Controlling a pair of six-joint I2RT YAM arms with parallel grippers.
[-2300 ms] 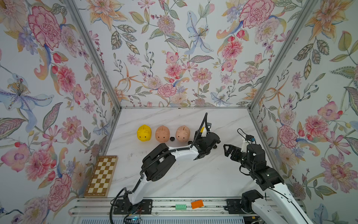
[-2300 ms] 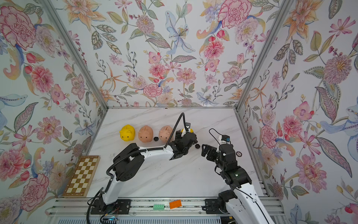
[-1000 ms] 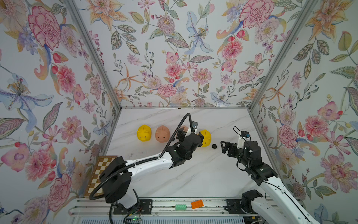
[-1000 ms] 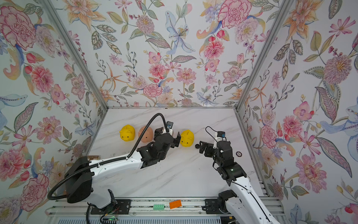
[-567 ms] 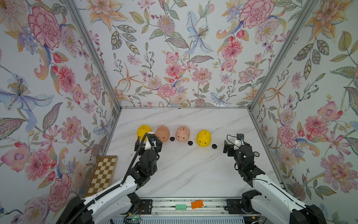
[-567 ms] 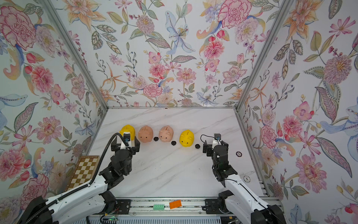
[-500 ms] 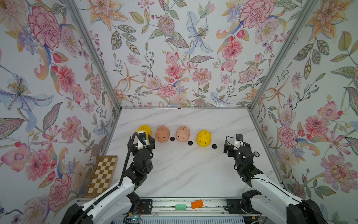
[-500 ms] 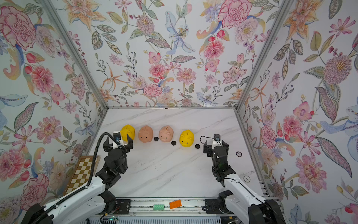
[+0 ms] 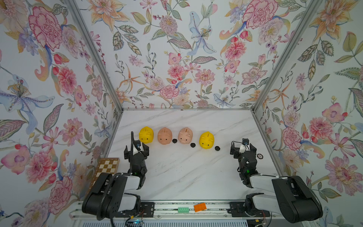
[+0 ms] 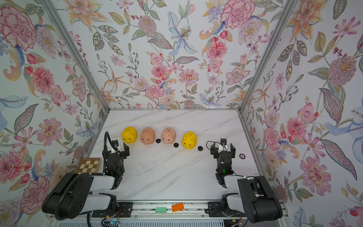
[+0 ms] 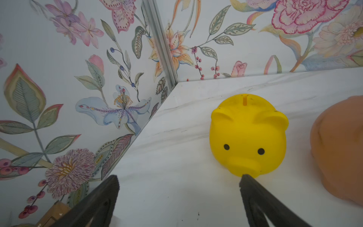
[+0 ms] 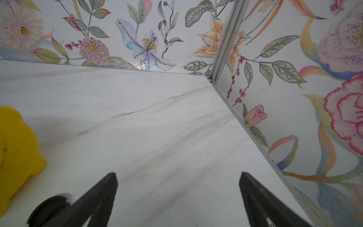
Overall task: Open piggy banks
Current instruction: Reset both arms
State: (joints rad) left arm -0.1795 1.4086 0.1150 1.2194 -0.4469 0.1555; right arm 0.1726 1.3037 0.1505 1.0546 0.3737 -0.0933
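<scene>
Left wrist view, left claw released, empty, near a yellow piggy bank, both top views, four piggy banks in a row on tabletop, right claw released, empty

Yellow piggy banks, peach-pink piggy banks, black plugs, white grey-veined marble table, pastel floral walls, brown-and-cream checkered board.
</scene>
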